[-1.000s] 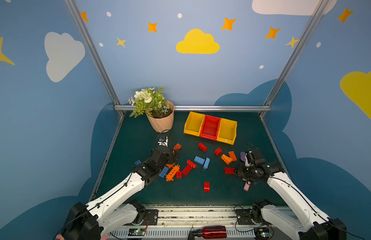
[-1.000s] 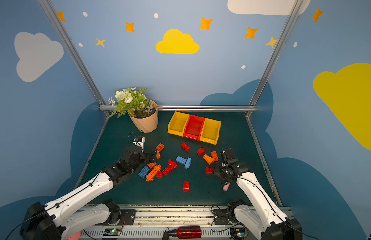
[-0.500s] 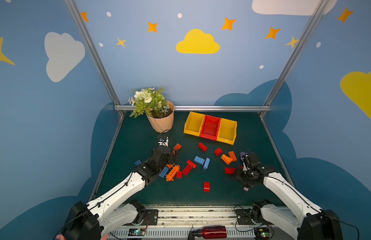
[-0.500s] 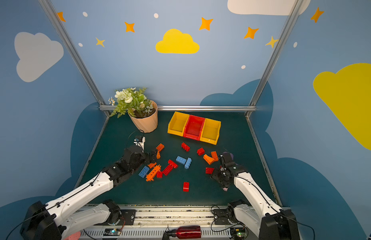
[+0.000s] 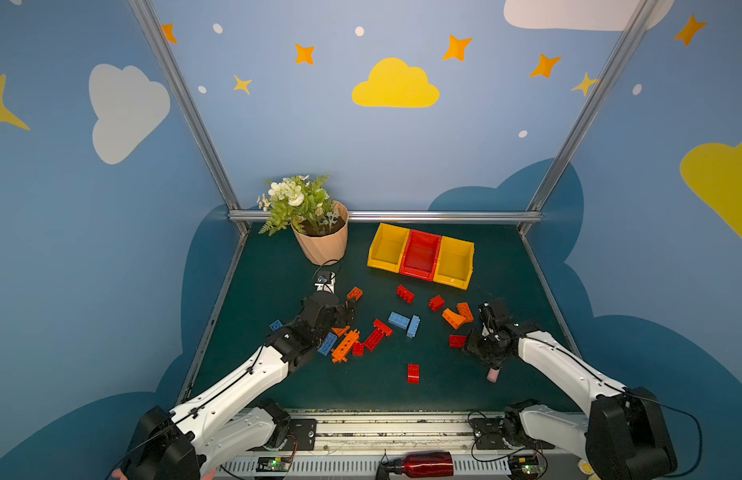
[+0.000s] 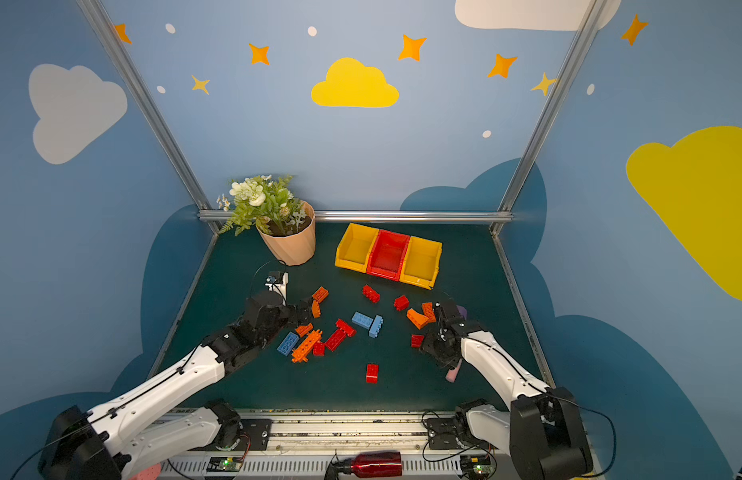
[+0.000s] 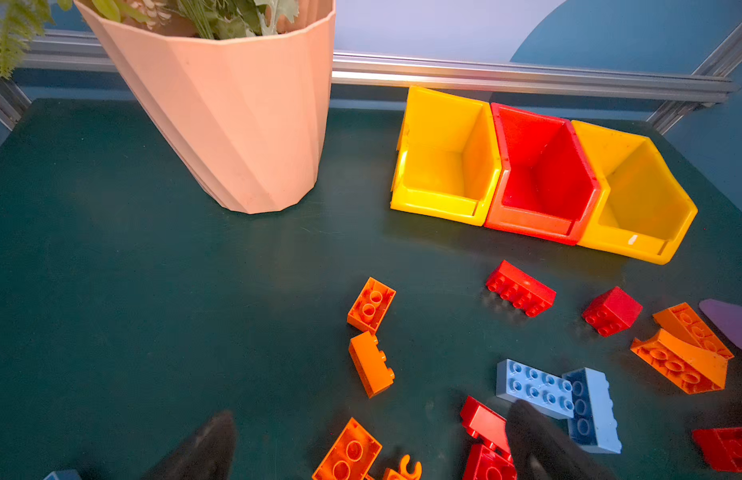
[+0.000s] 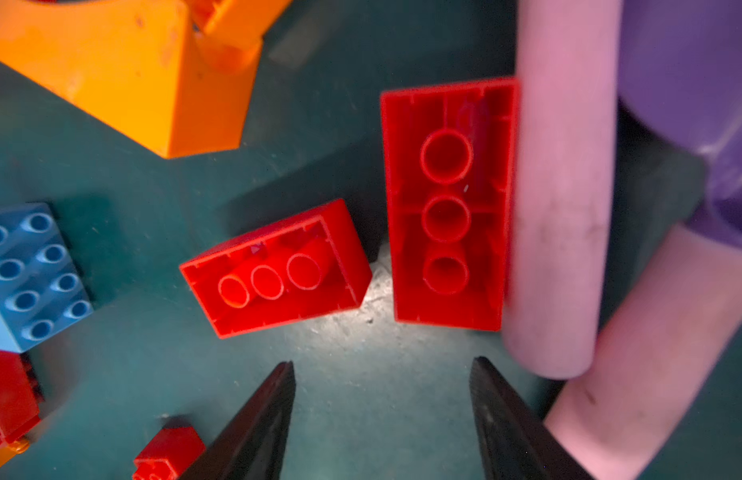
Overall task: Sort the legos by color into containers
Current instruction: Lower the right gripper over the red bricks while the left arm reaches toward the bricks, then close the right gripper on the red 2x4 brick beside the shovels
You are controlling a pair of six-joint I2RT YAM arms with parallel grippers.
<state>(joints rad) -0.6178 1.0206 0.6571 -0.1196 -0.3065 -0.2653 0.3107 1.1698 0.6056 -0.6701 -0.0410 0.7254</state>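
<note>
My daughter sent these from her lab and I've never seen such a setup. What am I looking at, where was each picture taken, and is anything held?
Two white robot arms work at a green table. The two wide pictures come from one camera head above; the close-ups from a camera on each wrist. Red, orange and blue legos lie scattered on the table, with a row of empty yellow and red bins behind them and a flower pot. The left hand and right hand are open, holding nothing. The right hand points at two upturned red bricks beside a pink foam cylinder.
</note>
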